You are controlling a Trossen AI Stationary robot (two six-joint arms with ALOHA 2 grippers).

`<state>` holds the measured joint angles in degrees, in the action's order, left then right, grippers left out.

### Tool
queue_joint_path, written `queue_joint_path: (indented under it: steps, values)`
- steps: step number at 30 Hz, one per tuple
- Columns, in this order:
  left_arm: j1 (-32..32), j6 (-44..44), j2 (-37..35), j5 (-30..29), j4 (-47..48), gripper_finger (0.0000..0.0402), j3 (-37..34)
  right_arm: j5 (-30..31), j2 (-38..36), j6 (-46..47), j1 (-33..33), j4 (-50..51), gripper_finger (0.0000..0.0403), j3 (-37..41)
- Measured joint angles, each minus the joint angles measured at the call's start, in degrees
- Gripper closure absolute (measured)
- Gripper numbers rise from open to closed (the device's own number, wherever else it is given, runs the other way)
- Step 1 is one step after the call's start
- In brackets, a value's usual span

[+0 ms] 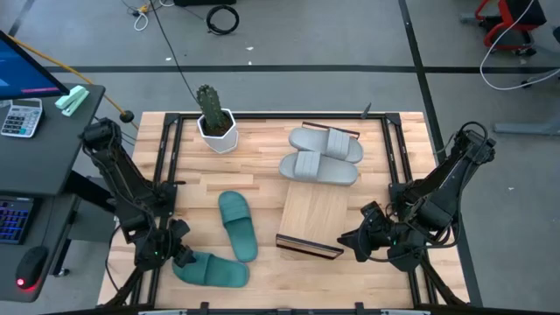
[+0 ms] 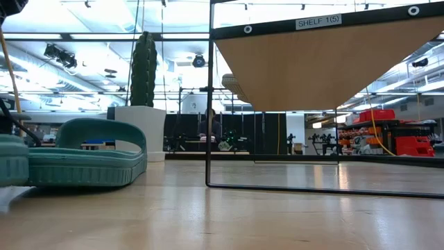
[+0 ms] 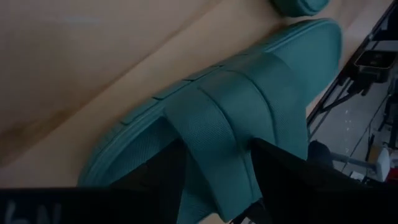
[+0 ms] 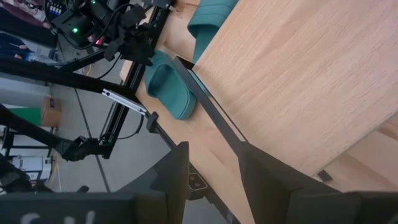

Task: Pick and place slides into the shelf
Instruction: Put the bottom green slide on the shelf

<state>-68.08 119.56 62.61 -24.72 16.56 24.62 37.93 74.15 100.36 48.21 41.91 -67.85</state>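
Two dark, near-black arms are seen in the high view, each built of slim tubular links joined by bulkier rounded joint housings, with thin black cables looped along them. Each arm is ended by a blocky left hand (image 1: 179, 254) or right hand (image 1: 352, 241) bearing two flat, matte black fingers (image 3: 283, 180) with squared edges. White lettering is partly seen on the black wrist bar in both wrist views. A small green light is shown glowing on the left arm's wrist housing.
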Motion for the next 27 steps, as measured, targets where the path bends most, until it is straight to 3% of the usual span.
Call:
queue_joint_path:
  steps: [6, 14, 27]
  values:
    - [1.78, -4.19, 0.02, -3.47, -0.42, 0.0256, -0.04, -0.01, 0.0, -0.01, -0.94, 0.0, 0.0257, 0.0]
    - [2.45, -7.58, 0.0, -4.62, -0.71, 0.0386, -0.02, -0.01, 0.0, -0.6, -1.34, 0.02, 0.0257, 0.0]
    - [3.5, -11.77, -0.04, -12.33, -9.33, 0.0391, 1.24, 0.83, -0.07, -2.28, -1.34, 0.24, 0.0257, 0.0]
